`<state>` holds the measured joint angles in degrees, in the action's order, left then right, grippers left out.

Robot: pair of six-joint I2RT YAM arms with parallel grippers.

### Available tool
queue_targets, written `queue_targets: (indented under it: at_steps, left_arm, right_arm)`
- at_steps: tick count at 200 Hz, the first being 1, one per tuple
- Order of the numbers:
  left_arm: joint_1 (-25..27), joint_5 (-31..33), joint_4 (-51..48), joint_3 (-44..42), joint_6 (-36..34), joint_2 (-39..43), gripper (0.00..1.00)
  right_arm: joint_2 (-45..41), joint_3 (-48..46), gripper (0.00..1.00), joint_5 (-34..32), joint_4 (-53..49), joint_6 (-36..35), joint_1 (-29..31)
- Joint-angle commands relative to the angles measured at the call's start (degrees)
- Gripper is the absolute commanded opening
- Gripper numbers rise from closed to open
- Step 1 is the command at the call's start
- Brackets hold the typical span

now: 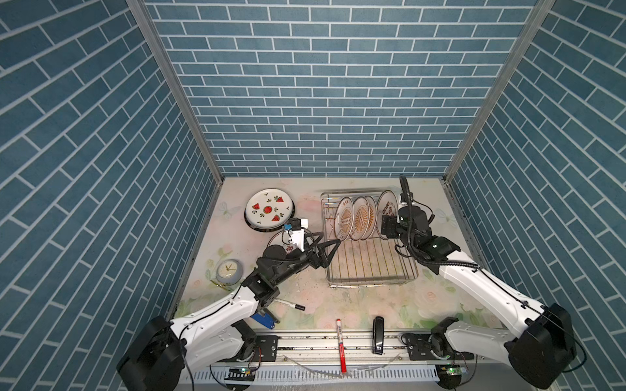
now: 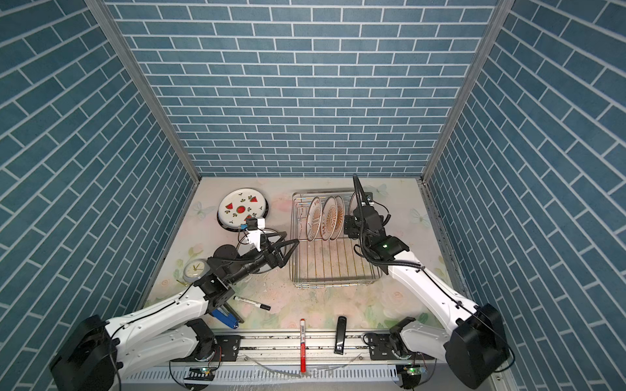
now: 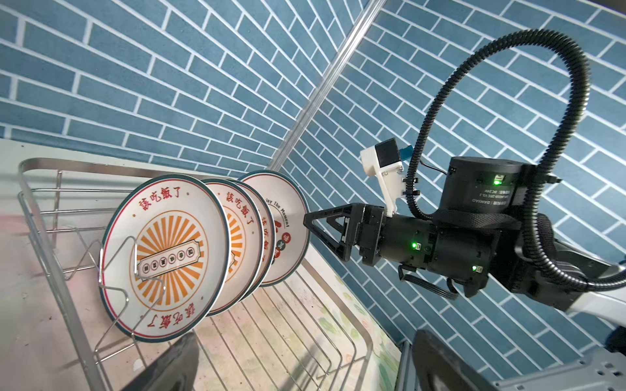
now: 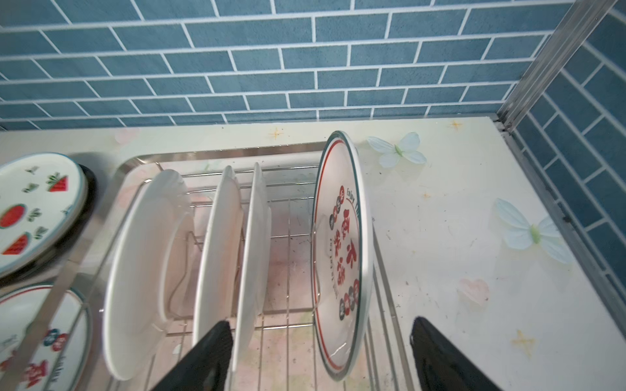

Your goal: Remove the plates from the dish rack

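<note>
Nears the red-lettered plate [image 4: 338,243], rightmost of four plates [image 1: 355,220] upright in the dish rack [image 1: 372,282] on the worktop [image 1: 355,308], with the right tool [image 1: 386,226], jaws apart, and holds the left tool [image 1: 330,237] spread wide at the rack's left rim, near the watermelon plate [image 1: 267,208] lying flat.
</note>
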<state>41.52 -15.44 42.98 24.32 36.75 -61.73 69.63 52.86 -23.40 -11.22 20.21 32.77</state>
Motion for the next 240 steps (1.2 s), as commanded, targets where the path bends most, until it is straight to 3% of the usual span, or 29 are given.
queue_targets:
  at_steps: [1,45,53,61,65,87,127,191,219,240]
  left_arm:
    - [0.59,-2.07,8.85,1.19,0.75,-5.06,1.0]
    - [1.45,-5.87,14.16,5.95,2.84,-15.21,1.0]
    - [1.59,-5.8,13.51,6.93,2.76,-16.19,1.0]
    - [1.68,-5.14,12.68,7.6,2.76,-16.9,1.0]
    - [1.73,-4.51,12.14,7.87,2.86,-17.26,1.0]
    - [2.03,-2.11,12.48,8.21,2.81,-17.78,1.0]
    - [3.85,3.67,11.21,8.81,2.8,-19.3,1.0]
    - [5.42,5.51,8.38,11.73,2.04,-21.64,1.0]
    - [5.44,7.08,7.41,10.55,1.3,-19.83,1.0]
    - [5.49,8.3,7.76,9.23,0.95,-18.64,1.0]
  right_arm:
    - [2.86,4.45,0.74,-4.61,-1.12,-0.17,-1.13]
    - [6.32,6.63,0.58,-6.66,-0.66,-0.51,-2.22]
    - [6.86,6.85,0.46,-6.54,-0.32,-0.79,-2.37]
    - [7.46,6.95,0.23,-6.24,0.28,-1.19,-2.53]
    - [7.83,7.12,0.19,-6.22,0.48,-1.42,-2.57]
    - [10.86,10.3,0.29,-6.22,-2.73,-1.4,-2.55]
    - [14.85,13.7,0.26,-7.48,-2.87,-2.17,-2.59]
    - [16.43,14.69,0.22,-12.1,-4.42,-0.96,-2.31]
    - [18.32,15.73,0.22,-13.89,-5.21,-1.11,-1.93]
    - [19.83,16.39,0.28,-15.3,-5.95,-1.31,-1.9]
